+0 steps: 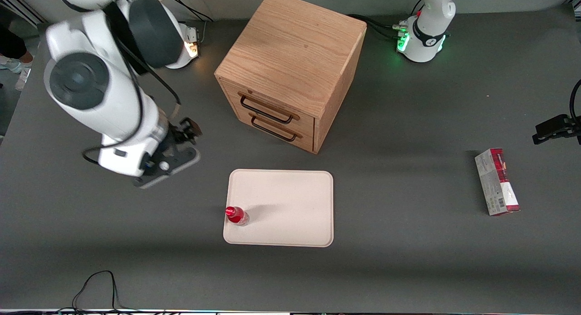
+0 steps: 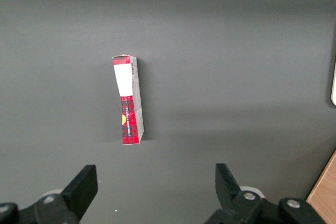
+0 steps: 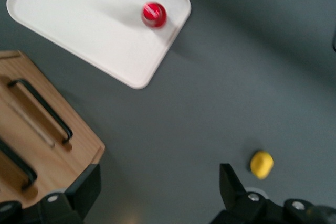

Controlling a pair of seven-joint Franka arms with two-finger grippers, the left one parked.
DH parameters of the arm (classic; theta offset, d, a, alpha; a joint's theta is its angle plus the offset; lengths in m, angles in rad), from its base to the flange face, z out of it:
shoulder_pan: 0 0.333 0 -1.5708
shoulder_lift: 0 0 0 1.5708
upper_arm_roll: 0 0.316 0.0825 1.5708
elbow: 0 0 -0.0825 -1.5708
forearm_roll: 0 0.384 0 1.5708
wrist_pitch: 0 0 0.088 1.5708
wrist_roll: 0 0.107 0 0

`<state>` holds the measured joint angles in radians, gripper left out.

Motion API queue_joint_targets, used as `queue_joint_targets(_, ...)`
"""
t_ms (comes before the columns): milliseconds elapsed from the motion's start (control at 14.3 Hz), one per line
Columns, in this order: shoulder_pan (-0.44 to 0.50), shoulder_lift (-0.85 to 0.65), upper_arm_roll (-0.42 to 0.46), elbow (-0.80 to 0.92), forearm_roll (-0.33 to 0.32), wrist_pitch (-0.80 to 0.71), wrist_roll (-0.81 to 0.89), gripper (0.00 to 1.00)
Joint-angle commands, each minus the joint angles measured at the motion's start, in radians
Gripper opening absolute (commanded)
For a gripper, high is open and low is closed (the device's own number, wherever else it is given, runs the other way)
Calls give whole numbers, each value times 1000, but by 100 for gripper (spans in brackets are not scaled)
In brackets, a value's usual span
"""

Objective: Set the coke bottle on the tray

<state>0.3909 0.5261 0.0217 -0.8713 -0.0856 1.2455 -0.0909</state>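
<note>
Front view: coke bottle (image 1: 236,215) stands upright on the tray (image 1: 290,201), near its edge toward the working arm's end; gripper (image 1: 174,147) hangs above bare table. Right wrist view: the open, empty fingers (image 3: 231,187) have a small yellow object (image 3: 261,163) just beyond the right one's tip. Best retreat: rise clear, away from the bottle.

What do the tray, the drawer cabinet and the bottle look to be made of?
Tray: probably matte cream plastic, smooth.
Drawer cabinet: oak-like wood, visible grain, dark metal-looking handles.
Bottle: likely red plastic.
The gripper hangs open, off the tray.
</note>
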Motion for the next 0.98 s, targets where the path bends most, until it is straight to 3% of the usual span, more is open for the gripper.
queue_joint_targets(0, -32, -150, -19, -177, -3, 6, -12, 100)
queue_joint_targets(419, -239, -463, -17, -621, 101, 270, -20, 100)
queue_joint_targets(699, -335, -537, -20, -747, 98, 406, -12, 100)
queue_joint_targets(909, -357, -546, -55, -767, 98, 430, -4, 100)
